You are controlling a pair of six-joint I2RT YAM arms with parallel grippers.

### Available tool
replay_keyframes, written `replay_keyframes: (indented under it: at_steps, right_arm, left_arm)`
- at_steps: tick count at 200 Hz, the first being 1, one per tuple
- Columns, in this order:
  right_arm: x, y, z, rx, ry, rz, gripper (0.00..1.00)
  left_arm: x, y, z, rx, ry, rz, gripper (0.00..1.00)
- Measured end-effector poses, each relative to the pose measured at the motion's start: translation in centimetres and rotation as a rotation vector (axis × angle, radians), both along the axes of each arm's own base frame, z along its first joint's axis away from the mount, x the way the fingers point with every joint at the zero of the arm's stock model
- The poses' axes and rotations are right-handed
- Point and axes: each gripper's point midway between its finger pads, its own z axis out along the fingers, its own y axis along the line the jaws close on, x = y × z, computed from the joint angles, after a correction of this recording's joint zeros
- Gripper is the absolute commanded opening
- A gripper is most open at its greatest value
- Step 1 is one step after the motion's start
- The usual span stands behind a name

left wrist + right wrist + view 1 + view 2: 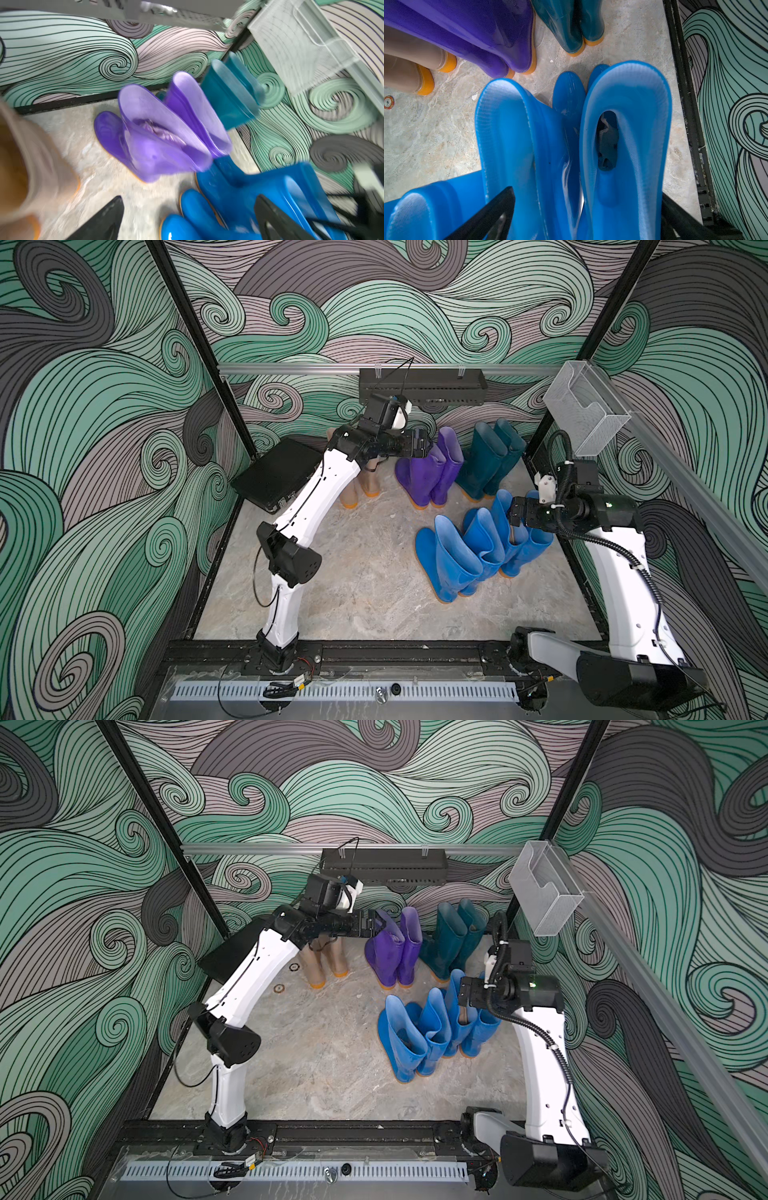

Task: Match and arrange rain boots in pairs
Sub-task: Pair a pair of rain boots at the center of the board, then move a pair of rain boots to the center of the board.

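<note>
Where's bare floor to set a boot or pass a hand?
Free: the wide front strip of floor between the blue boots and the front rail; also the middle patch between the left arm and the blue boots. Crowded: back row, beige boots, purple boots, teal boots close together; black case fills the back left corner.

blue boots [453, 551] | purple boots [419, 481] | teal boots [486, 460] | beige boots [315, 968] | walls [83, 406] green-grey swirls
</note>
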Motion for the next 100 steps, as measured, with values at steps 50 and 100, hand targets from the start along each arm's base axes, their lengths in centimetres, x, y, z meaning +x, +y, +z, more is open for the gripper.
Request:
replay_keyframes:
  at_steps: [50,100]
  right_arm:
    - [-0.5,1.3,0.9,0.059,-0.040,0.046,0.99]
    - [-1.6,3.3,0.9,0.152,-0.065,0.103,0.99]
  left_arm:
    - [-11.3,-2.2,-4.0,0.098,0.130,-0.202,0.99]
    - [-15.3,-3.9,-9.4,0.165,0.255,-0.299,0.99]
